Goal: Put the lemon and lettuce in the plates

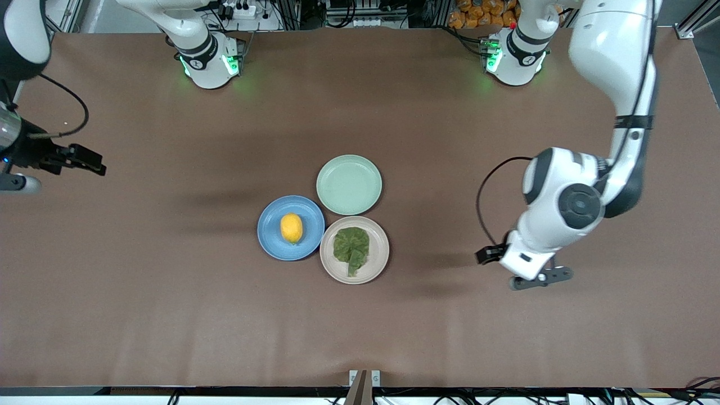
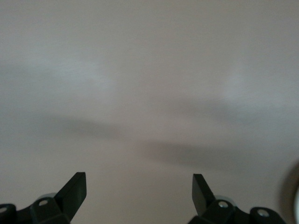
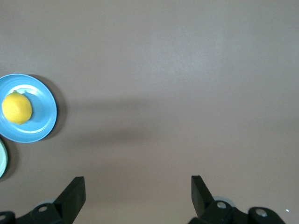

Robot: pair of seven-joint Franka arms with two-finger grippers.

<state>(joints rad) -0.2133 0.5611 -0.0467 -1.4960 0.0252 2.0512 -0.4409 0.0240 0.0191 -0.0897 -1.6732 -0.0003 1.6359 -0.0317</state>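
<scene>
The yellow lemon (image 1: 291, 228) lies in the blue plate (image 1: 270, 239). The dark green lettuce (image 1: 351, 247) lies flat in the beige plate (image 1: 379, 261) beside it. My left gripper (image 1: 541, 278) hangs open and empty over bare table toward the left arm's end, apart from the plates; its wrist view (image 2: 139, 186) shows table and a sliver of a plate. My right gripper (image 1: 22, 183) is open and empty over the right arm's end of the table; its wrist view (image 3: 138, 189) shows the lemon (image 3: 17, 108) in the blue plate (image 3: 44, 116) some way off.
An empty pale mint green plate (image 1: 349, 184) touches the two other plates, farther from the front camera; its rim also shows in the right wrist view (image 3: 1, 158). Brown table (image 1: 169, 281) surrounds the plates.
</scene>
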